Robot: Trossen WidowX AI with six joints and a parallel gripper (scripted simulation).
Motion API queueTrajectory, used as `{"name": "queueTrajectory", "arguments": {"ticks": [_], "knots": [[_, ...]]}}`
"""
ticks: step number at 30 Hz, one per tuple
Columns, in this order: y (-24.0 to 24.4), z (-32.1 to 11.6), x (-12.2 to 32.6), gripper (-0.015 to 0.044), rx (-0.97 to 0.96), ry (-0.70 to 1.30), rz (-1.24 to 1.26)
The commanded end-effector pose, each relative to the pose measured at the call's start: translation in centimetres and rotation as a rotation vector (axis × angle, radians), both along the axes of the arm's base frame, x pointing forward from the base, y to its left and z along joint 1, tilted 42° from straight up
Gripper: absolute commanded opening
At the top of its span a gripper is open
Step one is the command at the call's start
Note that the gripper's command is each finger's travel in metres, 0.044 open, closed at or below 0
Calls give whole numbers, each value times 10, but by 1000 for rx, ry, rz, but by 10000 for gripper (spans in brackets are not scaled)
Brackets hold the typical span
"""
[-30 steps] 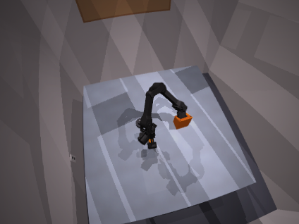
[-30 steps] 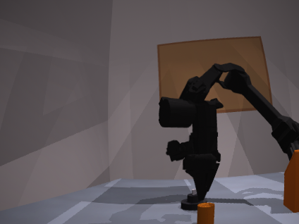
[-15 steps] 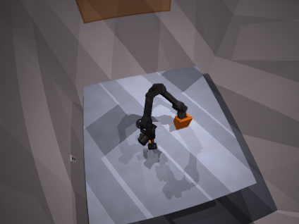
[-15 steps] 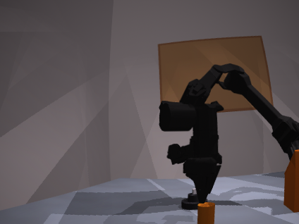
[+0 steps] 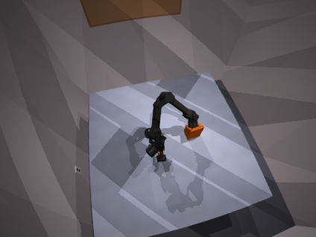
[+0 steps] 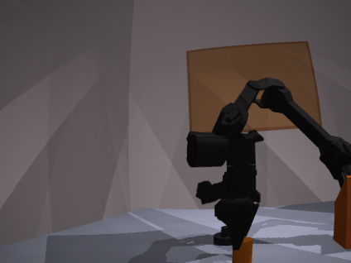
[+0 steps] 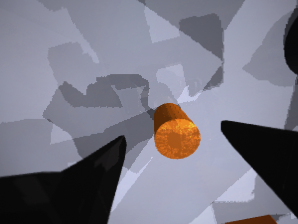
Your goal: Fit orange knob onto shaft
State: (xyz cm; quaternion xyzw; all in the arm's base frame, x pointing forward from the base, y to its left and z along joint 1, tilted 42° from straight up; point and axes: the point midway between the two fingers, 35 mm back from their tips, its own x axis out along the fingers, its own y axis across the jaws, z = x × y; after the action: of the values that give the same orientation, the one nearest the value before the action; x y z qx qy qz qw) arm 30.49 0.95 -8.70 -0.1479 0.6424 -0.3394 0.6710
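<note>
The orange knob (image 7: 177,139) (image 6: 247,252) (image 5: 160,153) is a cylinder standing upright, its plain top visible and its hole hidden underneath. My gripper (image 7: 171,132) is wide open and empty, one finger on each side of the knob with a gap on both sides. In the exterior view, the near fingertip overlaps the knob's upper left edge. A dark round shape, seemingly the pedestal (image 6: 221,240) (image 5: 147,133), is behind and left of the knob, apart from it. It also seems to show at the wrist view's right edge. The shaft's flat side cannot be made out.
The arm's orange base (image 5: 194,132) (image 6: 343,223) (image 7: 252,220) is to the right and behind the knob in the top view. The arm arches from it over the bluish table (image 5: 231,179) and partly covers the pedestal. Broad shadows cross the table. A brown board (image 6: 215,91) is at the back.
</note>
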Motion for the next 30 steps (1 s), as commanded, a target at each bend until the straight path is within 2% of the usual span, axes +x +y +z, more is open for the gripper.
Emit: {"name": "queueTrajectory", "arguments": {"ticks": [1, 25, 30], "knots": [[-7, -6, -4, 440, -9, 13, 6], [-31, -32, -8, 440, -13, 14, 5], [-31, -32, -8, 309, -13, 14, 5]]}}
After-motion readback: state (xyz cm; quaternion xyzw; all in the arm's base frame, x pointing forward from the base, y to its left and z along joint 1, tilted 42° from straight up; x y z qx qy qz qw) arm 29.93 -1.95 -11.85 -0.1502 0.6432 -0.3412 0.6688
